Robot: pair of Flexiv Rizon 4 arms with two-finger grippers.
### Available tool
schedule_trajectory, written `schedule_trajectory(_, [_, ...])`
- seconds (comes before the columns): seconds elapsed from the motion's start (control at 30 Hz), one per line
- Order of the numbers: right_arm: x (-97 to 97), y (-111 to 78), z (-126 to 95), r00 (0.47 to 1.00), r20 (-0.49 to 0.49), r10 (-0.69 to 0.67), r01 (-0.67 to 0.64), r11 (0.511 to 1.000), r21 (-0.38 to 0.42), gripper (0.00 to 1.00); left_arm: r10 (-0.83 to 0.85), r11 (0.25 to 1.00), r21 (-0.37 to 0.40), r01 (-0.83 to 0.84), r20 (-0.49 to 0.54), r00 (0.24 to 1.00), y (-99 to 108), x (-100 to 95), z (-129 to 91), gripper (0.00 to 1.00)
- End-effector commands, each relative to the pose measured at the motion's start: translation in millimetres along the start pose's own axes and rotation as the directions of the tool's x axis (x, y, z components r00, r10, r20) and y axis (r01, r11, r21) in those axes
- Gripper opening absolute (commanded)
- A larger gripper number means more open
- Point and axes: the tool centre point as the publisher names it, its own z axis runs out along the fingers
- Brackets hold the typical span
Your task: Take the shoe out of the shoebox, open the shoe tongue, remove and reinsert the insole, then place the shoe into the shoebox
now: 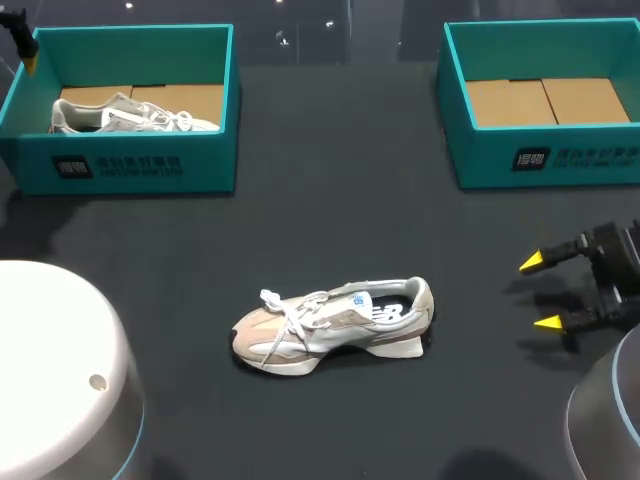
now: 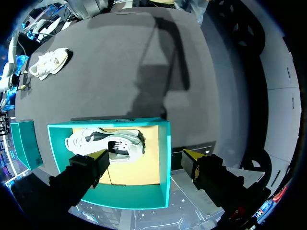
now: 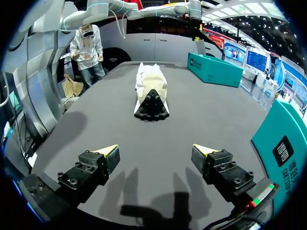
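Right pincer (image 1: 540, 293) is hanging spread and empty over the dark tabletop (image 1: 330, 200) — the beige-and-white laced sneaker (image 1: 335, 325) is lying straight ahead, its heel pointing toward it; the left pincer (image 2: 145, 154), also spread, is hovering far off.

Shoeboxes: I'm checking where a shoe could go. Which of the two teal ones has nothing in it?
The right shoebox, near the right gripper: only its bare cardboard floor shows. The left shoebox holds a pale shoe.
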Motion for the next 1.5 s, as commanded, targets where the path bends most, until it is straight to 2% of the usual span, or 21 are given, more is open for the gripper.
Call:
schedule_trajectory(0.03, [-1.5, 0.1, 0, 1.000, -0.002, 0.000, 0.000, 1.000, 0.003, 1.00, 0.001, 1.000, 0.001, -0.001, -0.001, 1.000, 1, 0.5, 0, 1.00])
schedule_trajectory(0.4, [-2.0, 0.9, 0, 1.000, 0.005, 0.024, -0.024, 1.000, 0.010, 1.00, 0.001, 1.000, 0.001, -0.001, -0.001, 1.000, 1, 0.5, 0, 1.00])
schedule_trajectory(0.47, [-2.7, 2.9, 2, 1.000, 0.020, 0.018, -0.018, 1.000, -0.020, 1.00, 0.001, 1.000, 0.001, -0.001, -0.001, 1.000, 1, 0.5, 0, 1.00])
schedule_trajectory(0.67, [-3.5, 5.1, 22, 1.000, 0.010, 0.015, -0.015, 0.997, -0.072, 1.00, 0.001, 1.000, 0.001, -0.001, -0.001, 1.000, 1, 0.5, 0, 1.00])
schedule_trajectory(1.03, [2.3, 15.1, 44, 0.997, 0.033, 0.071, -0.068, 0.994, -0.082, 1.00, 0.001, 1.000, 0.001, -0.001, -0.001, 1.000, 1, 0.5, 0, 1.00])
schedule_trajectory(1.5, [2.1, 37.1, 89, 0.995, 0.023, 0.102, -0.098, 0.987, -0.128, 1.00, 0.001, 1.000, 0.001, -0.001, -0.001, 1.000, 1, 0.5, 0, 1.00])
